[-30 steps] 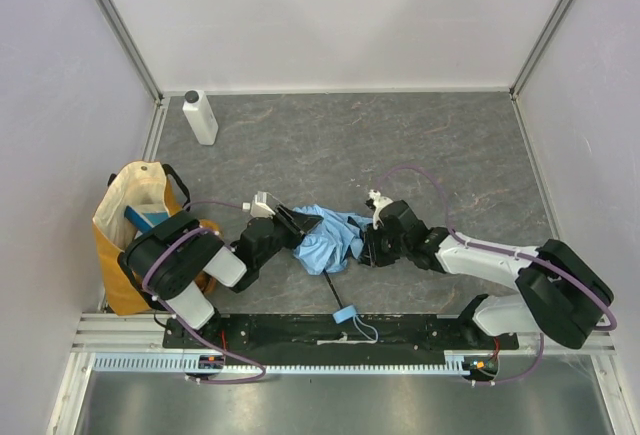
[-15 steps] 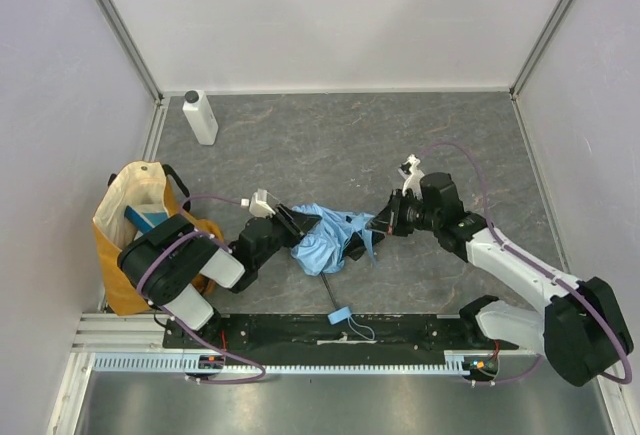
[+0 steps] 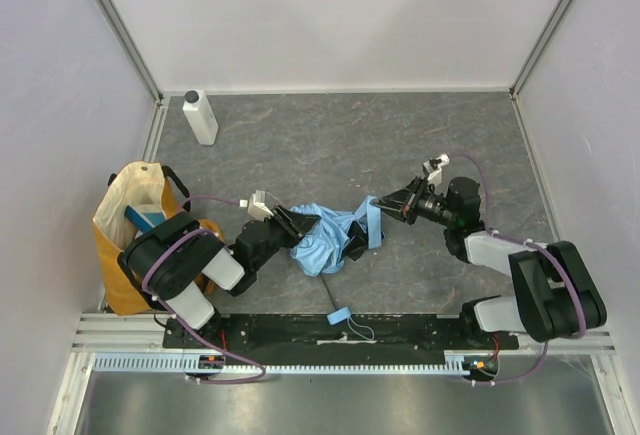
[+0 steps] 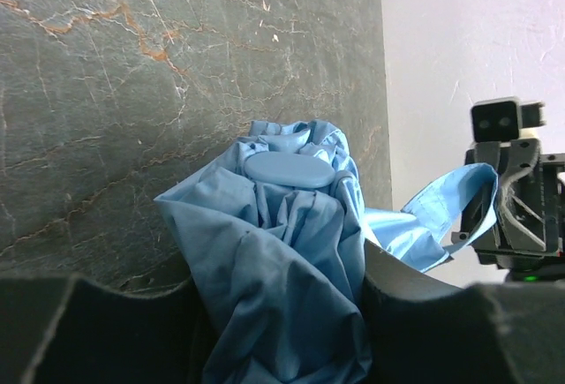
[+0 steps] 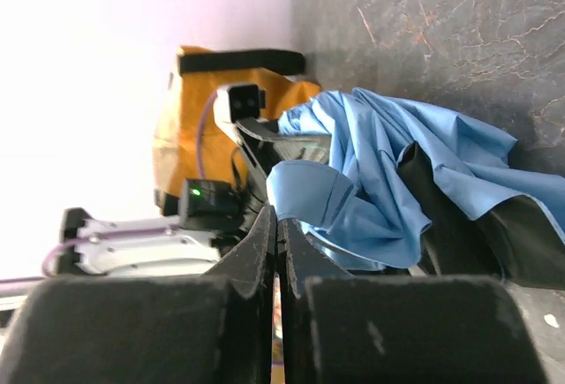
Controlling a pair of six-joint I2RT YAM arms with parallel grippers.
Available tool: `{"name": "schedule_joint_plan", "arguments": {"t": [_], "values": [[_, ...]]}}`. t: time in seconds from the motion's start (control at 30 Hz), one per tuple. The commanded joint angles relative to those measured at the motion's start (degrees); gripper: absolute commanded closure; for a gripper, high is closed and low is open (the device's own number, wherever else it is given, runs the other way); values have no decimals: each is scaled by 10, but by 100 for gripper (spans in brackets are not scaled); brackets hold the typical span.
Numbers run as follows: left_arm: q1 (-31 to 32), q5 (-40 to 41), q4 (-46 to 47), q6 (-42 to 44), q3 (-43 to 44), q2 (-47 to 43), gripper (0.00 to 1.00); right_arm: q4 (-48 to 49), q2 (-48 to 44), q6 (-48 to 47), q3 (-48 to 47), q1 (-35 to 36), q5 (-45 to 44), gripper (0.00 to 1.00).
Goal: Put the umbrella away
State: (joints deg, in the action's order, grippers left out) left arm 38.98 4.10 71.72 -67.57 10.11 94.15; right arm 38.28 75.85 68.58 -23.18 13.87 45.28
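Note:
The sky-blue umbrella (image 3: 322, 242) lies crumpled on the dark floor between the arms, its black shaft (image 3: 331, 293) and blue handle (image 3: 341, 314) pointing to the near edge. My left gripper (image 3: 292, 223) is shut on the bunched fabric (image 4: 282, 252) at its left side. My right gripper (image 3: 396, 206) is shut on the tip of the blue strap (image 3: 372, 221), held out to the right of the bundle. The strap loop (image 5: 305, 194) meets the closed jaws in the right wrist view, and it also shows in the left wrist view (image 4: 446, 212).
A yellow-and-cream tote bag (image 3: 130, 223) stands open at the left edge, behind my left arm. A white plastic bottle (image 3: 200, 117) stands at the back left corner. White walls enclose the floor on three sides.
My right gripper has risen and moved toward the back wall, pulling the strap out with it. The left gripper has stayed on the fabric.

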Motion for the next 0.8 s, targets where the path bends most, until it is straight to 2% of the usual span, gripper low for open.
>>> {"name": "schedule_joint_plan", "arguments": {"t": [0.0,0.03,0.1,0.2,0.27,0.3,0.33,0.37,0.4,0.43,0.47,0.53,0.6,0.67,0.77], "values": [[-1,15,42,43,0,9,98,328,36,210,80,-23,-72,95],[0,17,42,42,1,10,98,380,41,240,108,-25,-101,88],[0,19,45,40,0,16,98,396,54,248,118,-33,-155,78],[1,21,42,36,0,17,98,340,70,199,103,-61,-179,77],[2,22,40,33,-1,12,98,312,90,155,85,-103,-154,77],[3,22,38,33,-1,8,98,266,90,104,59,-115,-130,76],[3,23,36,35,-1,4,98,161,80,29,19,-114,-106,70],[3,23,33,38,-1,1,98,1,60,-79,-30,-101,-104,64],[4,24,29,40,-2,-4,98,-108,34,-164,-62,-90,-125,57],[3,27,26,42,-4,-7,98,-198,10,-269,-87,-79,-143,42],[4,30,26,45,-6,-11,98,-282,-16,-334,-102,-78,-149,33],[4,31,22,53,-8,-19,98,-352,-71,-417,-108,-78,-164,16],[5,28,6,60,-4,-27,98,-382,-105,-449,-100,-71,-137,7],[6,28,2,65,-2,-28,98,-444,-113,-483,-114,-37,-127,2],[9,29,1,64,-3,-29,98,-494,-139,-497,-116,58,-240,2]]}}
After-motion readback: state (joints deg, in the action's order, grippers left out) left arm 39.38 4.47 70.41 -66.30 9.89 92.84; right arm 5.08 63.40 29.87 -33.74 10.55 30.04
